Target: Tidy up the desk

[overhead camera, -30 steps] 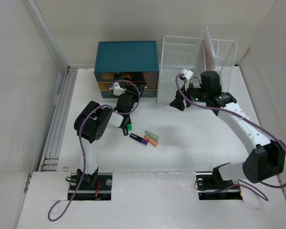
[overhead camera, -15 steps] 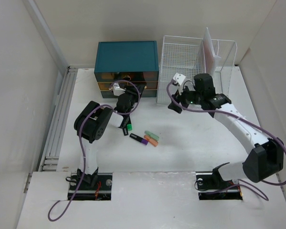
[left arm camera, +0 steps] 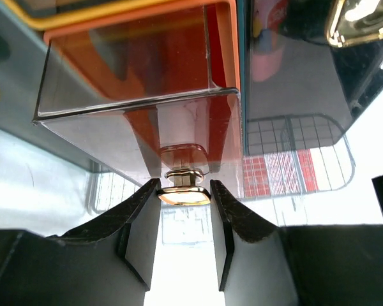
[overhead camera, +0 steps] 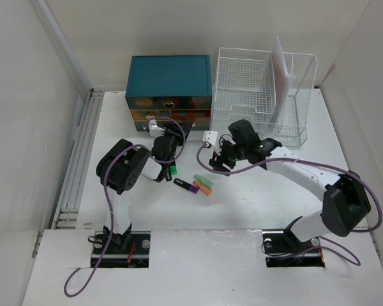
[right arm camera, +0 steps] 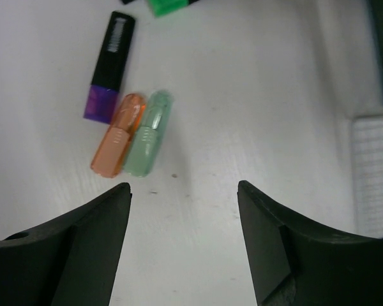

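While the left end effector (left arm camera: 184, 191) stays pinched on the gold knob (left arm camera: 184, 183), the right end effector (right arm camera: 184, 188) has swung away from the wire rack (overhead camera: 242, 83) to the markers.

Its jaws hang spread over the orange highlighter (right arm camera: 117, 143) and pale green highlighter (right arm camera: 148, 141), which lie touching side by side mid-worktop (overhead camera: 255, 197), a purple-and-black marker (right arm camera: 108, 70) just beside them. At the worktop's far edge stands the teal chest (overhead camera: 169, 75), its orange-tinted drawer (left arm camera: 140, 83) drawn out. A pick-up looks next, probably bound for that drawer; the markers are not yet stowed.
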Robot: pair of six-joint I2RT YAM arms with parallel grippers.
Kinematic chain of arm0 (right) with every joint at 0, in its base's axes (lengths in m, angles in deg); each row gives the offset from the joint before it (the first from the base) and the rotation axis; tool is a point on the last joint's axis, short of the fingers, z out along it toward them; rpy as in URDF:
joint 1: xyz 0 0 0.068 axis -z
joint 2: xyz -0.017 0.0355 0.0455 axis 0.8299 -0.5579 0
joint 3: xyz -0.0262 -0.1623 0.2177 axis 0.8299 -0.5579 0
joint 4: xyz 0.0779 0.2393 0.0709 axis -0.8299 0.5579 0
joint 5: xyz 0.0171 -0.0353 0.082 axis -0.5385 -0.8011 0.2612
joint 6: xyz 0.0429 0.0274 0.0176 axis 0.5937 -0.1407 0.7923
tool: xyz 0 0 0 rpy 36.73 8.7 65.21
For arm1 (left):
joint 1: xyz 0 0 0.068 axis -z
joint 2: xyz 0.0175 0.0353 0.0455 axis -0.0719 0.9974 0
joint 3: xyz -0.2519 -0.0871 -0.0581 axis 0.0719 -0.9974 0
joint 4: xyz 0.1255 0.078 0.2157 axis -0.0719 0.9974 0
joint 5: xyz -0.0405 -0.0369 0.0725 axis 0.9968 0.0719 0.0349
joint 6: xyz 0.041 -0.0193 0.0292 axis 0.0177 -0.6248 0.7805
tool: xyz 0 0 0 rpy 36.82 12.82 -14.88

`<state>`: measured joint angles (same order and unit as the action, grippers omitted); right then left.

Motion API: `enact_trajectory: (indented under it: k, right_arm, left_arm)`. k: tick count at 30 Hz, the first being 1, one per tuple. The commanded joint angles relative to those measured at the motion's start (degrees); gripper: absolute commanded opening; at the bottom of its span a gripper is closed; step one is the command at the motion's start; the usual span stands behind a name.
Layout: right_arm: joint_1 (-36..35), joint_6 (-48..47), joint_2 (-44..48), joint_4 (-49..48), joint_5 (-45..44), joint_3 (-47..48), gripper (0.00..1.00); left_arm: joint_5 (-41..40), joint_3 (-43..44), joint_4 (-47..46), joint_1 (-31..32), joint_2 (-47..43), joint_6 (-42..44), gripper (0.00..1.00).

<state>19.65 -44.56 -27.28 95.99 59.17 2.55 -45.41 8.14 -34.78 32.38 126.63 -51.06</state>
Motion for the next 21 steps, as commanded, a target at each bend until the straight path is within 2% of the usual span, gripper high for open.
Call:
enact_trajectory:
  k: [1, 9, 21]
  right_arm:
    - [-3.45, 3.76, -2.14, -2.61, 0.1, -2.14, 0.73]
    - [-9.08, 14.03, -7.14, -10.25, -5.35, -2.69, 0.73]
    - [-10.75, 19.4, -14.7, -13.6, -11.94, 0.84, 0.73]
  left_arm:
    - [-0.88, -4.38, -20.09, -0.92, -0.87, 1.66, 0.0]
    - [-0.35, -10.54, -23.16, -0.39, -3.6, 2.71, 0.0]
    - [0.7, -13.79, -28.96, 0.14, -0.7, 2.1, 0.0]
